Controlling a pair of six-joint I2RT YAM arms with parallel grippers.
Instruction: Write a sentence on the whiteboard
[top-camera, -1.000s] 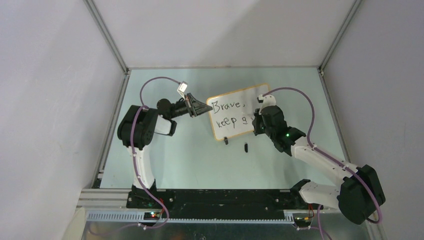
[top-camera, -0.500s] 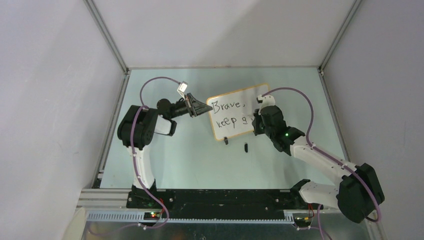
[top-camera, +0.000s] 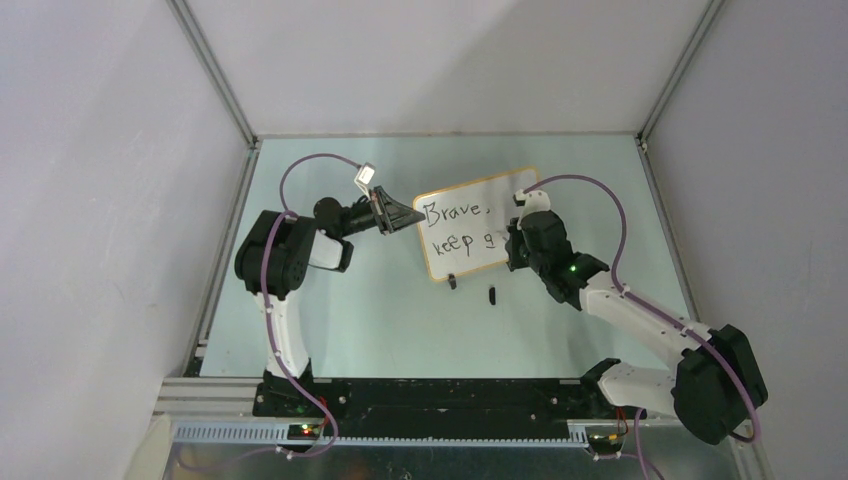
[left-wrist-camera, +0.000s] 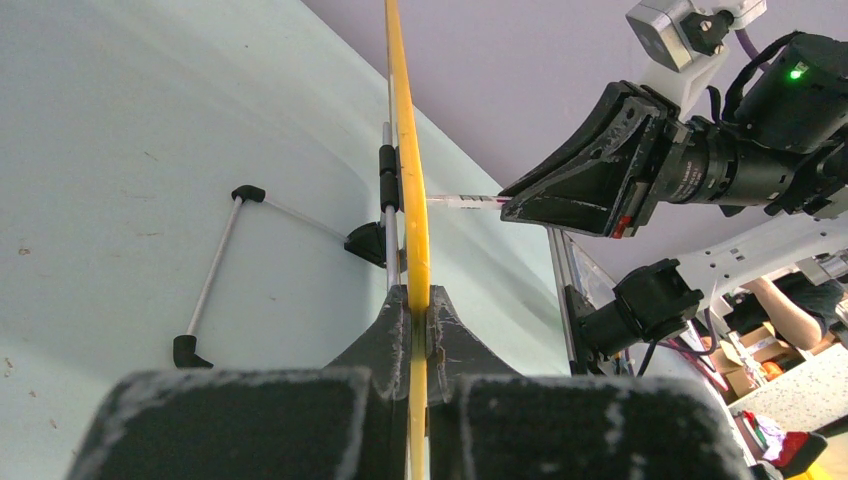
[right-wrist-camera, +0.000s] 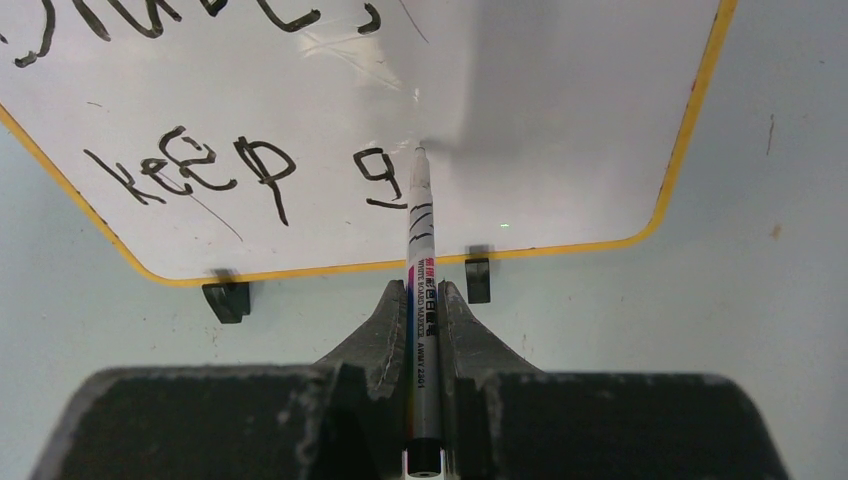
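So left claw (left-wrist-camera: 413, 305) clamped on whiteboard (right-wrist-camera: 560, 110) edge | right claw (right-wrist-camera: 422, 300) pinching marker (right-wrist-camera: 419, 225) | tip just right of sentence (right-wrist-camera: 200, 160) "g"

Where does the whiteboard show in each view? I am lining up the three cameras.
Top external: whiteboard at centre.
Left wrist: whiteboard edge-on, a yellow strip rising from the left gripper.
Right wrist: whiteboard face-on, across the top.
Landmark: the right gripper holding the marker at the board.
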